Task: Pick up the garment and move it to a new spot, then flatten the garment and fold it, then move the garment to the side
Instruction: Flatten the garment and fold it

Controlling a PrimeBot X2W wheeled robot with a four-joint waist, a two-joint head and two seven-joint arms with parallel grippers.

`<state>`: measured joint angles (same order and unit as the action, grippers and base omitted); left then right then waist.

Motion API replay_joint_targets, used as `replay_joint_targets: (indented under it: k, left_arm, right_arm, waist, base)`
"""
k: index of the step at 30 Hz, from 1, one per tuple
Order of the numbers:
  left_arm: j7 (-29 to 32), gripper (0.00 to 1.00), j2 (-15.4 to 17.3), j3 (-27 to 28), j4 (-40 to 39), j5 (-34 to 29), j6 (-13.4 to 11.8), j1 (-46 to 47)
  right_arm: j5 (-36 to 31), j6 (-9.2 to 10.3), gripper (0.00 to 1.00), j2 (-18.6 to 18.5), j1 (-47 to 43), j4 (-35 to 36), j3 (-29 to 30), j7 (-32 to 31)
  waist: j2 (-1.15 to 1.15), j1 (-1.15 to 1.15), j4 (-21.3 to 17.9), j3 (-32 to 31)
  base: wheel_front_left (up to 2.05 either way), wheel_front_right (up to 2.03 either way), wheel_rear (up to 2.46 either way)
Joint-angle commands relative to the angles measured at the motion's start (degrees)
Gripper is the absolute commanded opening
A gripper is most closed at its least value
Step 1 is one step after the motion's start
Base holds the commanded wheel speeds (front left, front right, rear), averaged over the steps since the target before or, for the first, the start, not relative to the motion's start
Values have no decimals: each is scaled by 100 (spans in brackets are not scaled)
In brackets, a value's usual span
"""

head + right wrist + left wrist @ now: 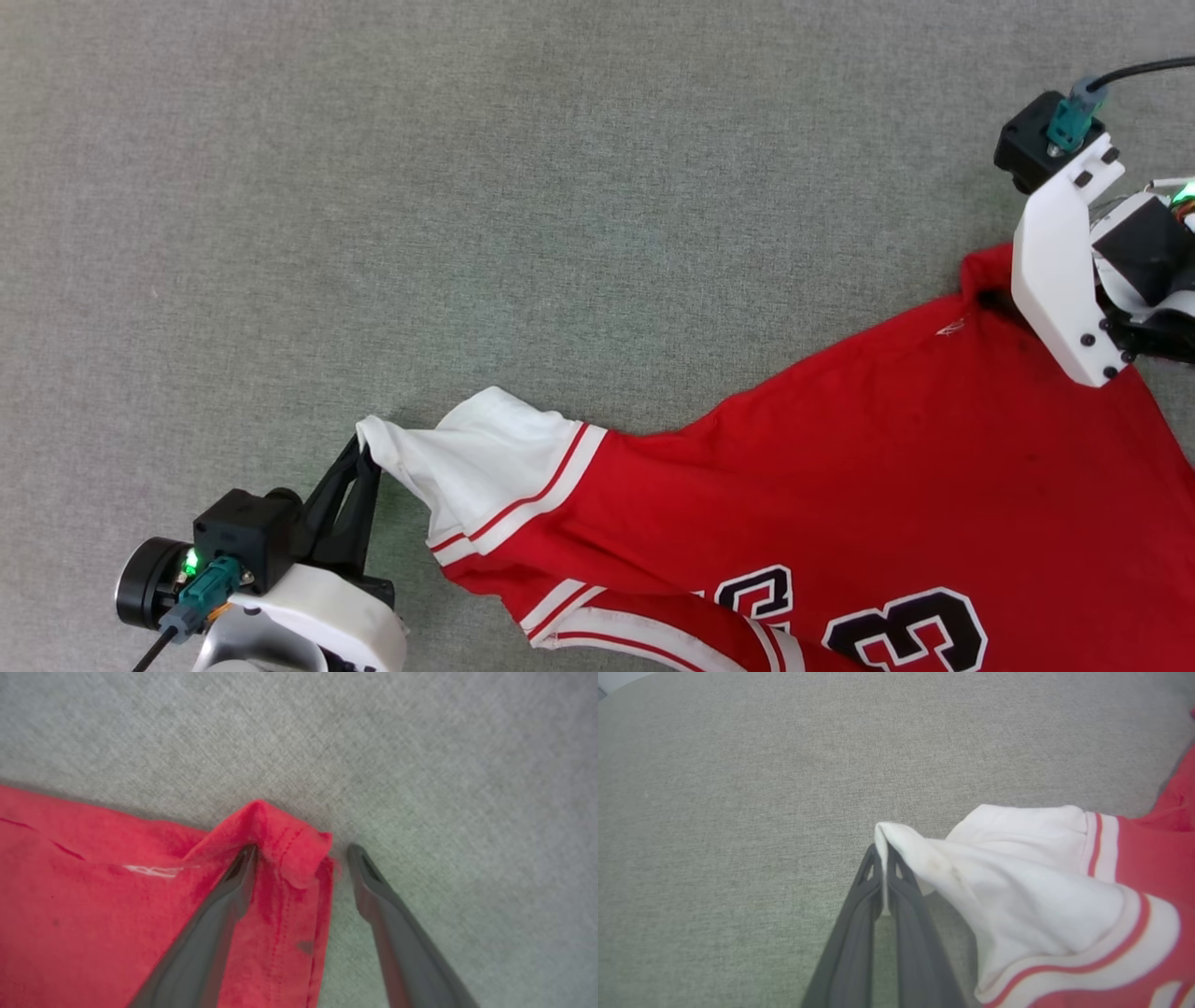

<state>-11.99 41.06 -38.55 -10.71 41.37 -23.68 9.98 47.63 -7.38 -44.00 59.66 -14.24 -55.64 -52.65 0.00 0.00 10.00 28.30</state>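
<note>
A red garment (887,448) with white sleeves and black, white-edged lettering lies spread across a grey woven surface (467,187), taking up the lower right of the head view and running off its bottom and right edges. At the lower left, the left gripper (366,457) has its two dark fingers pressed together on the outer edge of one white sleeve (485,457). In the left wrist view the fingertips meet with a thin fold of white cloth pinched between them, and the sleeve stretches away from them towards its red-and-white striped trim. At the upper right of the head view, the right arm's white wrist housing sits over the far red corner of the garment. In the right wrist view the right gripper (303,851) has its fingers spread wide and holds nothing. A small folded-over red corner (289,844) with visible stitching sits between the fingertips. One finger lies over the red fabric, its tip at the base of that fold. The other lies over the bare grey surface, just beside the garment's edge.
</note>
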Motion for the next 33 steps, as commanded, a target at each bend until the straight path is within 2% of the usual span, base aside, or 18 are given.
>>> replay_joint_targets:
  k: [1, 2, 3, 9, 15, 22, 28, 30, 33]
  left_arm:
    - [-33, 0, -31, -1, 20, -29, 10, 81]
    - [-37, 0, -42, -5, 34, -23, 3, 61]
    - [-41, 0, -48, -4, 49, -14, -12, 30]
    - [-112, 0, -46, 58, 94, -1, -99, -142]
    - [-90, 0, 225, 109, -84, -156, -192, -183]
    - [162, 0, 536, 300, -556, -411, -91, 590]
    - [640, 0, 687, 470, -634, -548, 340, 1836]
    - [734, 0, 559, 551, -600, -450, 503, 2292]
    - [868, 0, 559, 677, -406, -482, 748, 3001]
  right_arm:
    - [149, -24, 100, 53, -467, -193, -482, -45]
    - [196, -25, 36, 42, -474, -202, -559, 88]
    - [221, -25, 0, 48, -453, -209, -599, 228]
    - [188, -17, 0, -271, 14, 131, -798, 1197]
    - [295, -9, 0, -579, 161, 396, -688, 2144]
    - [326, -9, 0, -421, 194, 354, -214, 3208]
    - [19, -9, 0, -126, 468, 211, 291, 3705]
    - [-147, -9, 0, -16, 600, 144, 493, 3798]
    - [-379, -9, 0, 280, 866, -35, 876, 3943]
  waist:
    - [0, 0, 5, -16]
    - [0, 0, -2, -40]
    - [0, 0, -17, -75]
    - [0, 0, -123, -532]
    - [0, 0, -321, -1061]
    - [0, 0, -577, -1418]
    - [0, 0, -802, -1400]
    - [0, 0, -880, -1324]
    - [0, 0, -1016, -1168]
  base:
    - [0, 0, 0]
    - [0, 0, 0]
    - [0, 0, 0]
    - [0, 0, 0]
    - [0, 0, 0]
    - [0, 0, 0]
    - [0, 0, 0]
    - [0, 0, 0]
    - [0, 0, 0]
